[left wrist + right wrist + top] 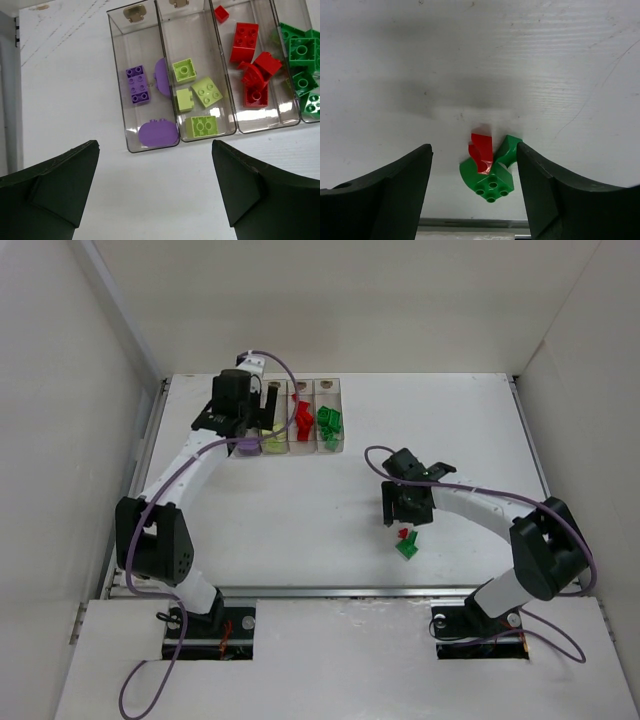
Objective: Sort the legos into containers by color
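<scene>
We found the right gripper (474,167) over the white table (545,60) with its dark jaws parted and gripping nothing. In the gap between them, nearer the jaw on the right of the wrist view, a small red plastic brick (481,149) lay touching a green studded plastic brick (491,182). The left gripper (155,146) held its jaws wide and empty just short of the near ends of the four clear plastic bins joined in a row (137,55), where we saw purple bricks (137,85), pale yellow-green bricks (200,125), red bricks (245,42) and green bricks (302,50), one colour to each compartment.
</scene>
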{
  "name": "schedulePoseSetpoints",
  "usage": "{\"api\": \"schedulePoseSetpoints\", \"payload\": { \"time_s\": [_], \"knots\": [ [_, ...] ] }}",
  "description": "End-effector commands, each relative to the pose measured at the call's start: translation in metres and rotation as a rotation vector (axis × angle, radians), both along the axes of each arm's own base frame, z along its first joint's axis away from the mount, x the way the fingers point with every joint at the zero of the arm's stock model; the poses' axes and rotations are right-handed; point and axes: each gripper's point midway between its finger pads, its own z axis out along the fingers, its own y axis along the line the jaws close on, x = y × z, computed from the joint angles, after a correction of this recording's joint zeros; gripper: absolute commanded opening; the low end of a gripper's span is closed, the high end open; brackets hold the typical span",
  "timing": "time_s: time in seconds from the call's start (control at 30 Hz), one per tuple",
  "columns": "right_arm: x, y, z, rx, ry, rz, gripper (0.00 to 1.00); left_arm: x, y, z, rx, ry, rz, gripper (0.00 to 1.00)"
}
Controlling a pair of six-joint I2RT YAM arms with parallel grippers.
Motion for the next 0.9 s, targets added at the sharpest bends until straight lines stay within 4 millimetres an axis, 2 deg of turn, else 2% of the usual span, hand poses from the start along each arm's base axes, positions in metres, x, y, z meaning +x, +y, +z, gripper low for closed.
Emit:
{"api": "schedulePoseSetpoints", "payload": {
  "time_s": [0.0, 0.07, 0.13, 0.2, 0.23, 0.4, 0.5, 0.53, 0.6, 0.63, 0.67, 0.73, 0.77, 0.87],
  "knots": [
    [0.018, -0.004, 0.022, -0.015, -0.097, -0.026, 0.74, -0.002, 0.014, 0.061, 0.032, -0.108, 0.010, 0.94],
    [0.018, -0.004, 0.022, -0.015, -0.097, -0.026, 0.74, -0.002, 0.021, 0.076, 0.052, -0.113, 0.012, 0.94],
    [0.009, -0.003, 0.011, -0.007, -0.057, -0.006, 0.74, -0.011, 0.030, 0.075, 0.078, -0.074, 0.013, 0.94],
    [0.003, 0.001, 0.002, 0.016, -0.025, 0.006, 0.67, -0.017, 0.035, 0.067, 0.096, -0.030, 0.007, 0.94],
    [0.000, 0.001, -0.005, 0.014, -0.006, 0.008, 0.64, -0.020, 0.041, 0.070, 0.107, -0.032, 0.010, 0.94],
    [0.001, 0.002, -0.007, 0.020, -0.015, 0.008, 0.56, -0.027, 0.061, 0.078, 0.125, -0.042, 0.057, 0.94],
    [0.003, 0.003, -0.006, 0.025, -0.023, 0.008, 0.45, -0.032, 0.074, 0.085, 0.109, -0.052, 0.085, 0.94],
    [0.006, 0.005, -0.006, 0.029, -0.033, 0.017, 0.41, -0.031, 0.070, 0.084, 0.099, -0.052, 0.067, 0.94],
    [0.005, 0.009, -0.007, 0.044, -0.020, 0.024, 0.29, -0.033, 0.077, 0.087, 0.069, -0.060, 0.088, 0.94],
    [0.005, 0.008, -0.010, 0.037, -0.010, 0.024, 0.23, -0.035, 0.074, 0.087, 0.058, -0.059, 0.069, 0.94],
    [0.006, 0.013, -0.009, 0.039, -0.012, 0.036, 0.14, -0.035, 0.078, 0.087, 0.058, -0.059, 0.079, 0.94],
    [0.004, 0.017, -0.006, 0.039, -0.012, 0.048, 0.05, -0.036, 0.076, 0.082, 0.054, -0.049, 0.070, 0.94],
    [0.009, 0.020, 0.002, 0.054, -0.034, 0.049, 0.00, -0.035, 0.080, 0.082, 0.054, -0.049, 0.079, 0.94],
    [0.016, 0.028, 0.017, 0.068, -0.065, 0.075, 0.00, -0.037, 0.080, 0.086, 0.053, -0.058, 0.079, 0.95]
  ]
}}
